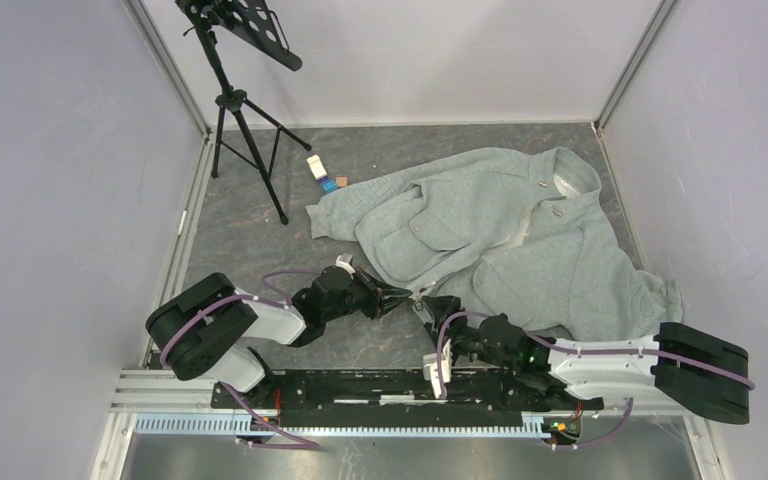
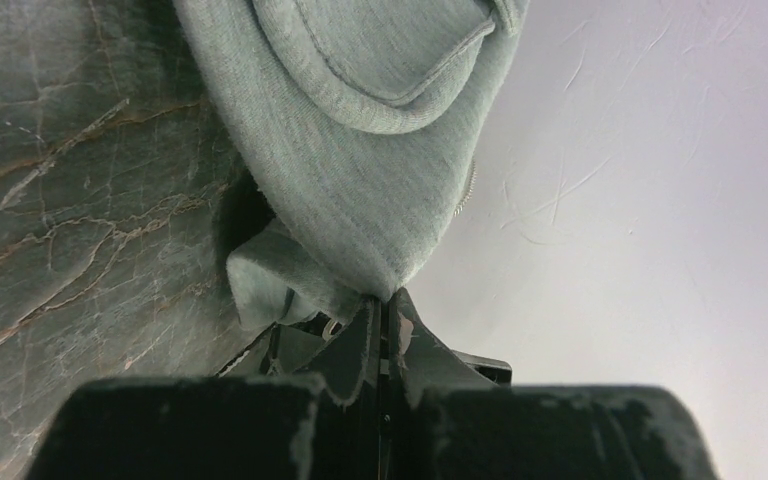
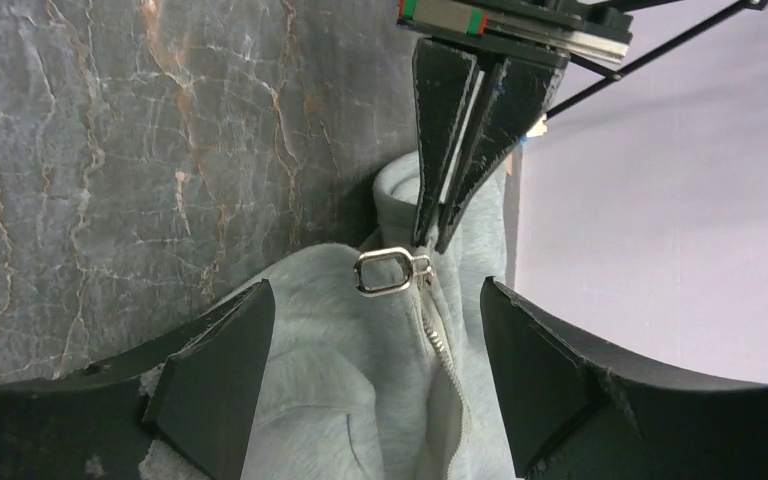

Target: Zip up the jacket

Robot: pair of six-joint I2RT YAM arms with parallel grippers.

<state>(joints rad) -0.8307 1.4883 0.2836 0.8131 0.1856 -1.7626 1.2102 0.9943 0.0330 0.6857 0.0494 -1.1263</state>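
The light grey-green jacket (image 1: 520,230) lies spread on the dark table, open along its front. My left gripper (image 1: 403,296) is shut on the bottom hem beside the zipper; the left wrist view shows the fabric (image 2: 360,150) pinched at the tips of the closed gripper (image 2: 385,305). My right gripper (image 1: 428,308) is open just next to it. In the right wrist view its gripper (image 3: 375,290) straddles the hem, with the silver zipper pull (image 3: 385,271) and pale zipper teeth (image 3: 438,340) between the fingers (image 3: 210,370), untouched. The left gripper's fingers (image 3: 450,150) clamp the hem just beyond the pull.
A black tripod stand (image 1: 245,110) stands at the back left. A small white and blue object (image 1: 320,170) and a brown scrap (image 1: 342,181) lie near the jacket's left sleeve. Pale walls enclose the table on three sides. The arms' base rail (image 1: 360,385) runs along the near edge.
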